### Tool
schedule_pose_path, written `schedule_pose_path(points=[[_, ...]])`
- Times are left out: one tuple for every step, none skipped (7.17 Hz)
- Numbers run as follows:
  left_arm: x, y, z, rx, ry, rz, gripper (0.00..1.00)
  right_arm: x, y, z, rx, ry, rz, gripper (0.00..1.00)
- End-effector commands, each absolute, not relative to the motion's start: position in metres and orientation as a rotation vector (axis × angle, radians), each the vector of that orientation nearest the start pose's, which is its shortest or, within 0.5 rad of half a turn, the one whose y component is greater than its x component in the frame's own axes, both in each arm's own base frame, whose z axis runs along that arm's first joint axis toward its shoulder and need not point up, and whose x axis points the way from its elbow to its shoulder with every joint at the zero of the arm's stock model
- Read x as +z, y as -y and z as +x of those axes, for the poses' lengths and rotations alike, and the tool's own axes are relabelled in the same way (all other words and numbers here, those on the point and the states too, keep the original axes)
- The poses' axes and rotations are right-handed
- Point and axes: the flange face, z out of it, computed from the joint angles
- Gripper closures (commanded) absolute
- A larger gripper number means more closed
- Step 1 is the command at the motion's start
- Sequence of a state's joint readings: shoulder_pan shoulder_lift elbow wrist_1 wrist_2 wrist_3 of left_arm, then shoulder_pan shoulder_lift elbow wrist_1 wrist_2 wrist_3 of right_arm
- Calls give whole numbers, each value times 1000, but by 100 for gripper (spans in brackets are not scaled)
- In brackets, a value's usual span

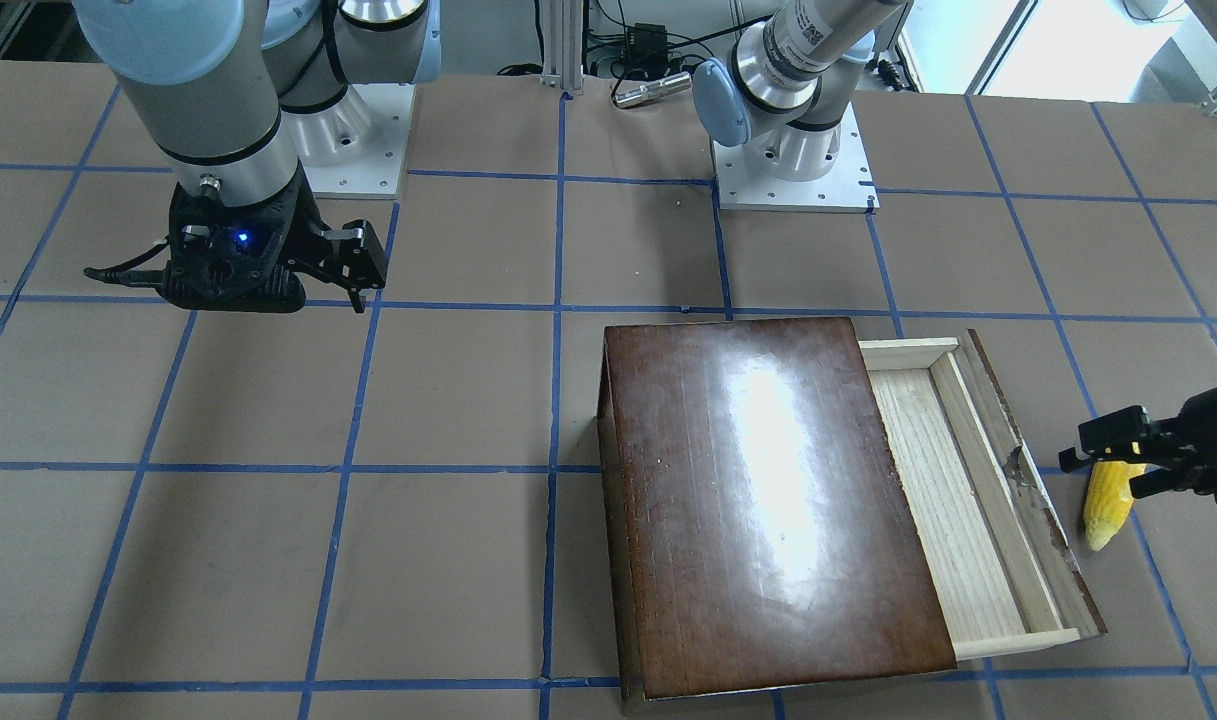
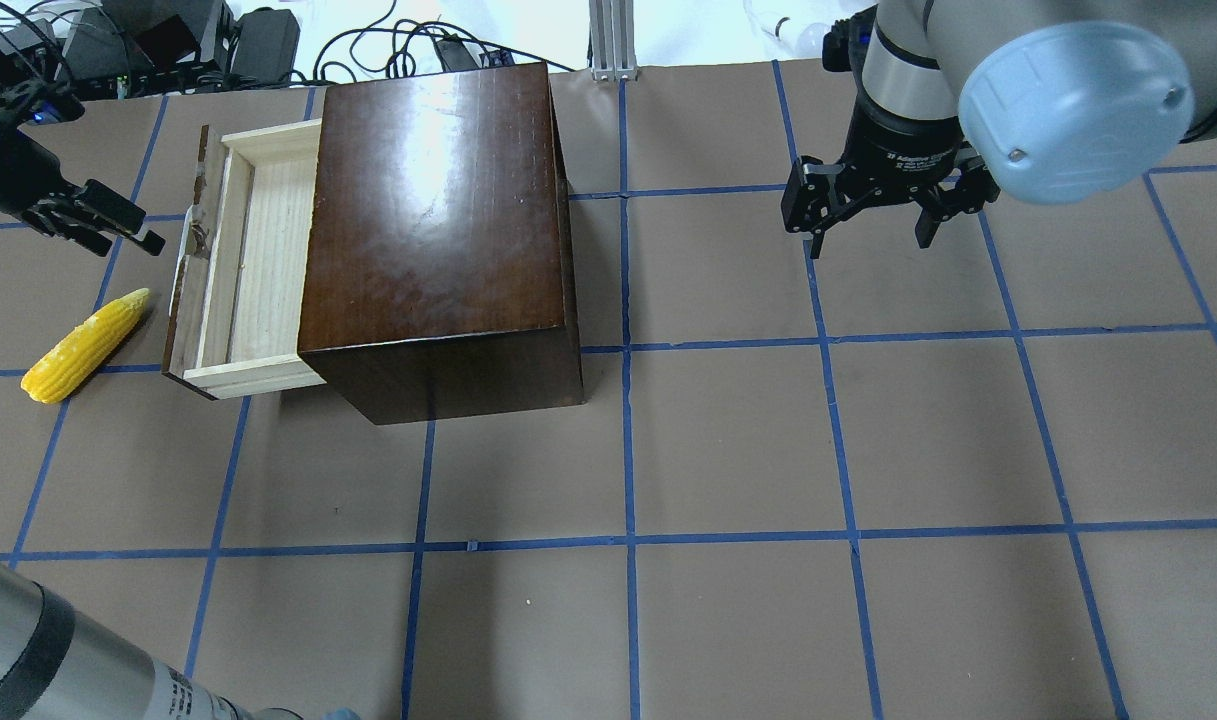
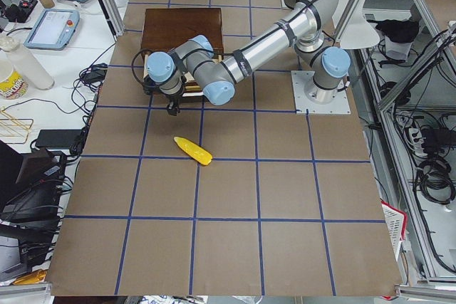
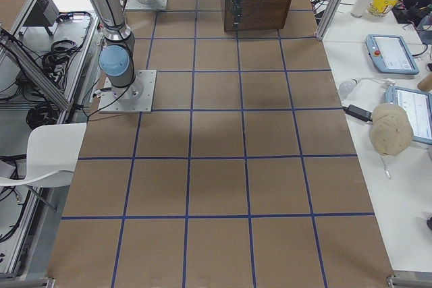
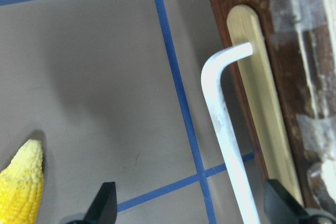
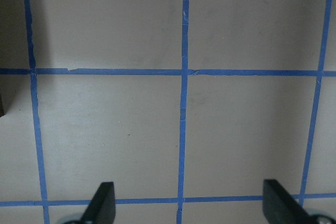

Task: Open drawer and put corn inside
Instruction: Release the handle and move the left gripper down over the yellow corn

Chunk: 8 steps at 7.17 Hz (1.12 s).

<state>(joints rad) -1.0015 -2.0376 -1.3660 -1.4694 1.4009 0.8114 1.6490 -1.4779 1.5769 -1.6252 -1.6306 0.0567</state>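
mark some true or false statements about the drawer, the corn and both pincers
1. The drawer is pulled out of the box. True.
2. The corn lies inside the drawer. False: it lies on the table outside the drawer's front panel, and the tray is empty.
3. The left pincer is shut on the corn. False: it is open and holds nothing; the corn lies on the table.
4. The right pincer is open over bare table, away from the box. True.
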Motion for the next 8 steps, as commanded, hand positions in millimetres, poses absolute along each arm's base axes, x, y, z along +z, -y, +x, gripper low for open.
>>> schedule_pose_path(points=[[332,630,249,117,-3226,510,0,443,513,168,67,-3203,-37,0],[324,624,273,106,-3210,605,0,443,513,168,67,-3203,-37,0],[316,618,291,100,-3189,683,0,443,514,168,65,-3203,-37,0],[306,619,298,77,-3130,799,0,443,513,168,67,-3203,-37,0],[293,616,300,104,-3112,840,0,444,513,168,62,-3203,-36,0],[266,602,298,219,-3074,970,0,444,513,168,62,-3203,-36,0],[251,589,322,147,-3010,975,0,443,514,168,65,-3203,-37,0],[232,576,337,125,-2969,1038,0,443,513,168,65,-3203,-37,0]])
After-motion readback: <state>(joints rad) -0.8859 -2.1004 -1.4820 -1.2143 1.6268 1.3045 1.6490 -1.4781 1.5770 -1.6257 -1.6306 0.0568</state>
